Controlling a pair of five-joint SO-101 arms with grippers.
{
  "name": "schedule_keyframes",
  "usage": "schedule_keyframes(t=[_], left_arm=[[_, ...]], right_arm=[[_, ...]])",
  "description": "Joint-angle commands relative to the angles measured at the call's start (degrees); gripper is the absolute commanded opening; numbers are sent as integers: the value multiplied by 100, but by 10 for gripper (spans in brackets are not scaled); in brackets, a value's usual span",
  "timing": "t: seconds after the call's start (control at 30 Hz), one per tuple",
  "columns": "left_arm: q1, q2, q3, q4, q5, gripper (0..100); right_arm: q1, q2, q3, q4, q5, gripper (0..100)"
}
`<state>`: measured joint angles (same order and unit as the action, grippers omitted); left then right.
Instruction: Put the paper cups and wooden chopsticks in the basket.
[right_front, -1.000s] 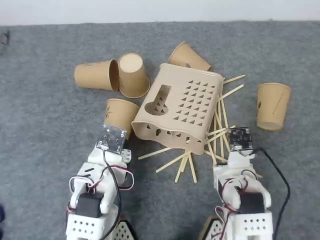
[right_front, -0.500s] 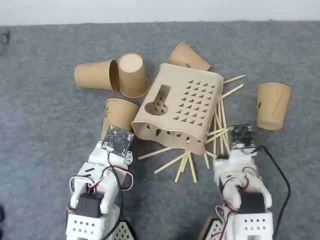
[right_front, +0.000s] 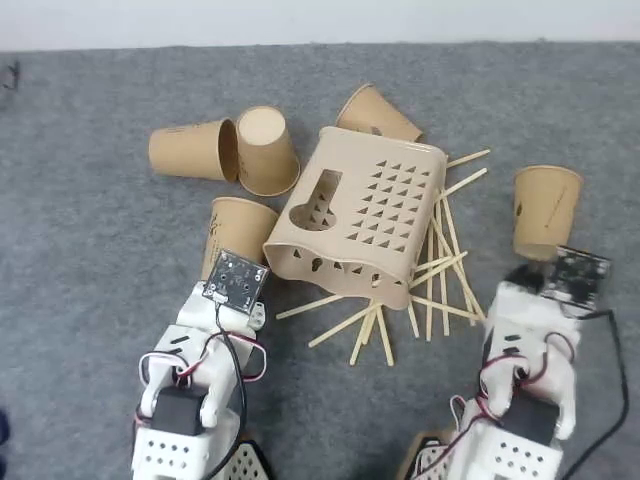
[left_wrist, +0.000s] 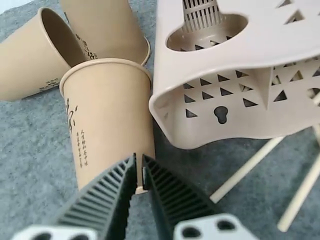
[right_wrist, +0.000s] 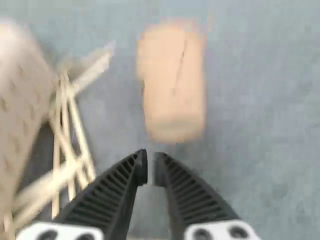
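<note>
A beige basket (right_front: 365, 212) lies on its side mid-table, also seen as the basket (left_wrist: 240, 75) and basket (right_wrist: 20, 100). Several paper cups lie around it: two at the back left (right_front: 225, 150), one behind the basket (right_front: 380, 115), one cup (right_front: 240, 230) by the basket's left side, one cup (right_front: 545, 210) at the right. Wooden chopsticks (right_front: 435, 270) are scattered beside and under the basket. My left gripper (left_wrist: 139, 172) is shut, its tips at the near cup (left_wrist: 110, 120). My right gripper (right_wrist: 149, 165) is opening, just short of the right cup (right_wrist: 172, 80), chopsticks (right_wrist: 70, 135) beside it.
Grey carpet (right_front: 90, 270) covers the table, with open room at the left, the right and the front middle. A pale wall edge runs along the back.
The right arm has swung from the chopsticks by the basket over to the right, toward the right cup. The left arm's wrist has turned slightly toward the basket.
</note>
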<state>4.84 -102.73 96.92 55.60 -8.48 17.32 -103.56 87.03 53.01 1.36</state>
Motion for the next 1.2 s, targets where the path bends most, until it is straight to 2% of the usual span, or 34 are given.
schedule_keyframes(t=[0.0, 0.17, 0.3, 0.4, 0.53, 0.6, 0.7, 0.83, 1.0, 1.17], left_arm=[[-18, -44, -40, -44, -53, 16], [-18, -44, -40, -35, -53, 16], [-18, -44, -40, -26, -53, 16], [-18, -44, -101, -44, -53, 16], [0, -44, -804, 62, -97, 16], [167, -18, -1314, 35, -360, 26], [765, 123, -1508, -211, -1090, 109], [703, 949, -1402, -809, -1345, 126], [976, 2215, -1710, -1908, -1495, 127], [1266, 4044, -2721, -1978, -1899, 127]], right_arm=[[-215, -31, -202, -356, -18, 177], [-295, -40, 712, -558, 132, 205], [-418, -40, 888, -558, 730, 206], [-497, -40, 862, -382, 800, 207], [-462, -40, 862, -374, 800, 207], [-462, -40, 862, -374, 800, 208], [-462, -40, 862, -374, 800, 208], [-462, -40, 870, -374, 800, 208], [-462, -40, 879, -382, 800, 208], [-462, -40, 879, -382, 800, 208]])
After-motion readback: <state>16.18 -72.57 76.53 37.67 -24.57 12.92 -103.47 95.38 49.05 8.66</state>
